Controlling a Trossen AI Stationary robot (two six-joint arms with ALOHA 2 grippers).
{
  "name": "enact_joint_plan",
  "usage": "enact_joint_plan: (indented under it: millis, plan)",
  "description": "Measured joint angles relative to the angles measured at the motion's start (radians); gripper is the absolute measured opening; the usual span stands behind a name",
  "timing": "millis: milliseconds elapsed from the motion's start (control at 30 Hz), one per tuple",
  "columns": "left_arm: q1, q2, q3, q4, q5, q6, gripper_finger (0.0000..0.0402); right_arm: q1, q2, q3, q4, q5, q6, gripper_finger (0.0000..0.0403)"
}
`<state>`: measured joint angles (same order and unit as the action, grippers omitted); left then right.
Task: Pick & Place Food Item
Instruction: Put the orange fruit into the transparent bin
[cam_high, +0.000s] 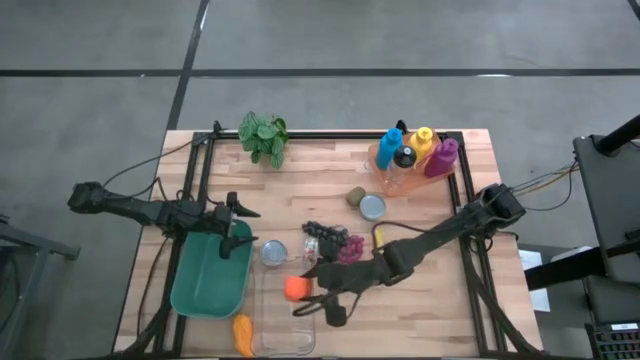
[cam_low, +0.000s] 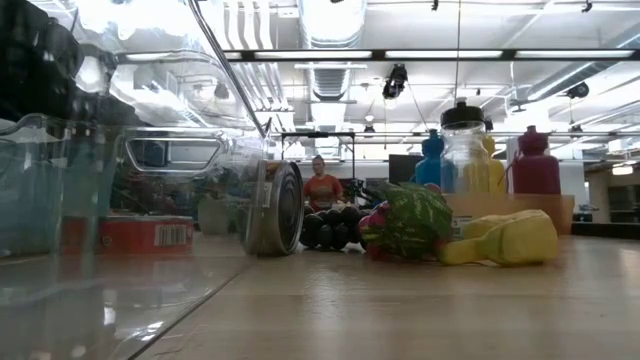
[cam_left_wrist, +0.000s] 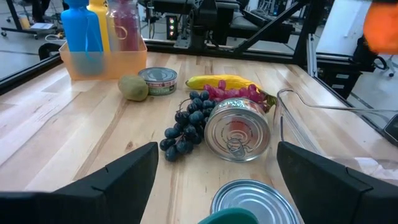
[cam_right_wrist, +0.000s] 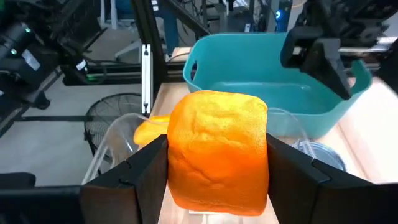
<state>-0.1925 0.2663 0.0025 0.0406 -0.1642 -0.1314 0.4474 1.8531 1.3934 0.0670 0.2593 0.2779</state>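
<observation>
Held the orange food item (cam_right_wrist: 216, 149) snug between the right end effector's (cam_high: 305, 291) fingers, right over the clear container (cam_high: 283, 325) at the tabletop's near edge. Beyond that, just left, sat the teal bin (cam_high: 205, 285); hovered at its far rim with jaws wide and empty, the left end effector (cam_high: 238, 222).

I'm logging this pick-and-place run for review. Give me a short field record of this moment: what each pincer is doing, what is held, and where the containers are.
right pincer: shut on the orange food item, above the clear container
left pincer: open, empty, over the teal bin's far edge
clear container: beside the teal bin, on its right in the high view
other food nearby: dark grapes, kiwi, banana
cans: one on its side, one upright by the kiwi
</observation>
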Motion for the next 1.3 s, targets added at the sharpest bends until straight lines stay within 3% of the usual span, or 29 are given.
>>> enact_joint_plan:
  millis: [333,733,1033,1300]
  plan:
    - [0.0,0.005,0.0,0.0,0.0,0.0,0.0336,-0.028,0.144,0.066,-0.011,0.001,0.009,0.0216]
    - [0.0,0.007,0.0,0.0,0.0,0.0,0.0336,-0.057,0.289,0.22,-0.29,-0.008,0.081,0.0216]
    - [0.0,0.017,0.0,0.0,0.0,0.0,0.0336,-0.066,0.322,0.308,-0.46,-0.029,0.061,0.0216]
    - [0.0,0.026,0.0,0.0,0.0,0.0,0.0336,-0.072,0.321,0.31,-0.459,-0.033,0.025,0.0216]
